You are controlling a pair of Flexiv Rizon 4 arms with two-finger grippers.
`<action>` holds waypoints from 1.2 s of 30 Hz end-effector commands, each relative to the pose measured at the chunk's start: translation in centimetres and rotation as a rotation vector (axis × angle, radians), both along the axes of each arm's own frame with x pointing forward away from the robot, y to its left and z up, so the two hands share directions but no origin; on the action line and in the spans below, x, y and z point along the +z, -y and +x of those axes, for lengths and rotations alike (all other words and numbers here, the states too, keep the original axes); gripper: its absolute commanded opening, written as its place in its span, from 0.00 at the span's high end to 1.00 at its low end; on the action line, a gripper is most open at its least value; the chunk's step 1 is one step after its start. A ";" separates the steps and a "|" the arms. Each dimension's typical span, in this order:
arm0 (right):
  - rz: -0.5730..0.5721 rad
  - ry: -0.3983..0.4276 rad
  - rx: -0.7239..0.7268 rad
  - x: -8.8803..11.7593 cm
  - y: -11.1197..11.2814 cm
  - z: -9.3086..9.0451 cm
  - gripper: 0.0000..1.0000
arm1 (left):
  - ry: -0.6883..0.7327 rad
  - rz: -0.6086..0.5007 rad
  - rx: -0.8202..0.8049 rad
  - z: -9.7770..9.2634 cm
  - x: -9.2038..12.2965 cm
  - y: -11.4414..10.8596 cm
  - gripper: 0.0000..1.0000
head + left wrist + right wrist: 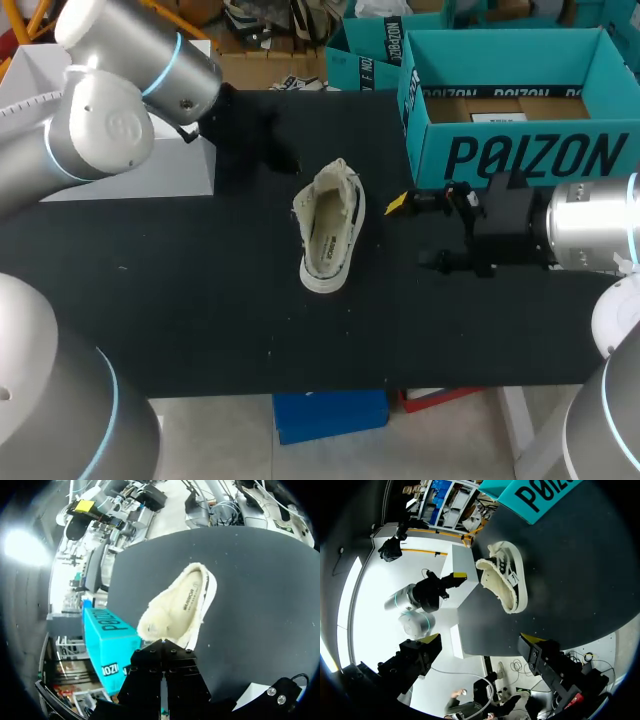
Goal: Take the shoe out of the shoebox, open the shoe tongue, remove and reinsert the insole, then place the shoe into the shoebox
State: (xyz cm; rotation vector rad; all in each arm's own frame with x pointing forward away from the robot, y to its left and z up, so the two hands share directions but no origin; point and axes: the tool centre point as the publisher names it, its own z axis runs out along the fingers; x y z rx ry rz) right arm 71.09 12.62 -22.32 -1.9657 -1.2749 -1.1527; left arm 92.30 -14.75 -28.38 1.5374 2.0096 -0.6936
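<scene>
A cream low-top shoe (328,228) lies on the black table (200,300), its fleecy inside (175,610) facing up. The teal shoebox (520,150) stands open at the back right, and I see no shoe in it. My left gripper (288,162) hangs shut and empty just behind and left of the shoe; in its wrist view the fingers (162,652) sit pressed together near the shoe's end. My right gripper (412,232) is open to the right of the shoe (506,580), which lies well ahead of its spread yellow tips (481,639). Nothing touches the shoe.
An open white box (160,165) sits at the table's back left beside my left arm. The shoebox (545,492) flanks the shoe on the right, with a narrow gap between them. Bare black surface runs from the shoe to the table's front edge.
</scene>
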 end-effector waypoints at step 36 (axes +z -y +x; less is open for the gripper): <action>-0.001 0.000 -0.001 0.0 -0.1 0.0 0.00 | -0.232 -0.083 0.136 -1.9 -8.1 3.9 1.00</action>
